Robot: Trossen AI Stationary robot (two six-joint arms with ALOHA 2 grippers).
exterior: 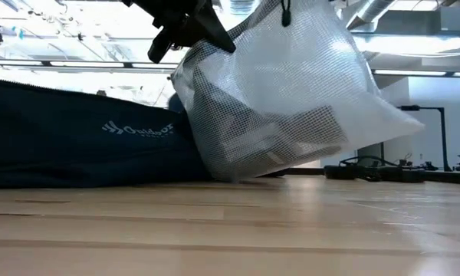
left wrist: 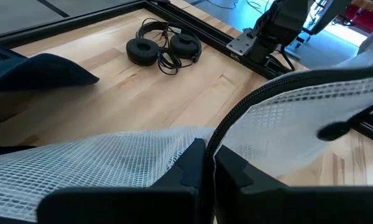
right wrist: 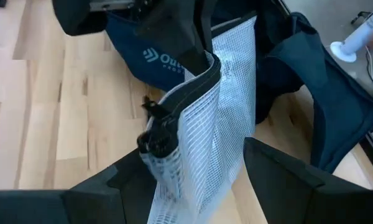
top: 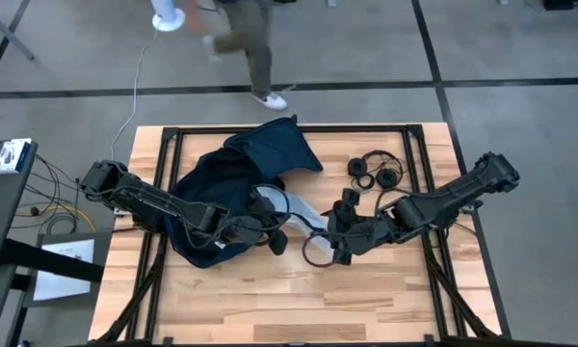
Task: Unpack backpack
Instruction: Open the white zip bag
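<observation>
Left fingers (left wrist: 208,171) pinch mesh pouch (exterior: 284,92); right fingers (right wrist: 193,180) apart — backpack (top: 217,188) beside.

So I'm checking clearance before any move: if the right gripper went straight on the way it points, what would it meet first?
Most likely the clear mesh pouch, already between the right gripper's open fingers; the left gripper holds its edge. Behind it lies the backpack.

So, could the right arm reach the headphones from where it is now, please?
Probably yes: the headphones lie on bare table just beyond the right gripper, nothing between them. Its jaws are open around the mesh pouch, which the left gripper pinches, so it would back off first.
</observation>
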